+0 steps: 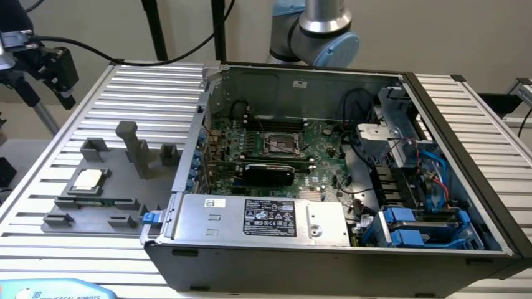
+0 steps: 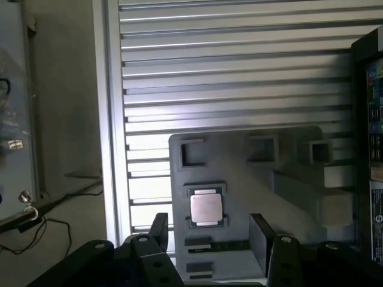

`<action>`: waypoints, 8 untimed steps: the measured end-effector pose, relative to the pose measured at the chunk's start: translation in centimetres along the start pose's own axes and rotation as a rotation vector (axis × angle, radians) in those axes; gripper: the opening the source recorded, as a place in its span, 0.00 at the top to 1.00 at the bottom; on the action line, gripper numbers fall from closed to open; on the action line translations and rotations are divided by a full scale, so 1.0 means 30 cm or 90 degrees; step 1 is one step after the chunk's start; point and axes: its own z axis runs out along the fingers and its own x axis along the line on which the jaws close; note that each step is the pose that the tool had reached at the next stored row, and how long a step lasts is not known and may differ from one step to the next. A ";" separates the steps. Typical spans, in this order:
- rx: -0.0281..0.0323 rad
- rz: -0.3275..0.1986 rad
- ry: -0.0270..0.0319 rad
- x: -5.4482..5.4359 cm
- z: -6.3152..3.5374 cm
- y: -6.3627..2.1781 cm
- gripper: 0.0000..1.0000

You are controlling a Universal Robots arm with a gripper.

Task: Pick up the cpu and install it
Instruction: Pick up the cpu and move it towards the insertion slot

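— How much of the black two-fingered gripper [image 2: 209, 220] can you make out?

— Just the finger ends and some dark knuckles with round bolts. Its body is cut off at the picture's edge. The fingers [image 2: 261, 236] stand wide apart, holding nothing and touching nothing.

— And the cpu [image 2: 206, 207] [image 1: 87, 180], the small flat square chip with the pale silver top and thin tan rim?

— It lies flat in a square recess of the grey plastic fixture block [image 2: 239, 179] [image 1: 124, 187], which rests on the slatted aluminium table [image 2: 239, 60] [image 1: 83, 261]. From the gripper it sits beyond the fingertips, centred on the gap between them and clear of both.

— What is hidden?

— The fixture's edge nearest the gripper disappears behind the fingers. Outside one finger, just a sliver of the open dark metal computer case [image 2: 359, 149] [image 1: 332, 268] comes into the wrist view. In the exterior view the silver and pale blue robot arm [image 1: 320, 31] is cut off at the top. Inside the case, the square metal socket frame with a dark centre [image 1: 278, 144] sits on the green motherboard [image 1: 320, 162], well apart from the cpu.

— Any writing?

— A pale blue object [image 1: 50, 291], cut by the exterior view's lower edge, reads "UNIVERSAL ROBOTS". The black label [image 1: 270, 218] on the silver power supply box [image 1: 332, 221] carries white print too small to read.
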 end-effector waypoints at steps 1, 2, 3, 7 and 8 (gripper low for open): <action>0.0000 0.000 0.0000 0.000 0.006 -0.001 0.35; 0.0000 0.000 0.0000 0.000 0.012 -0.003 0.35; 0.0000 0.000 0.0000 0.000 0.018 -0.004 0.35; 0.0001 -0.002 0.0011 -0.001 0.047 -0.014 0.35; 0.0001 -0.002 0.0018 -0.001 0.053 -0.016 0.35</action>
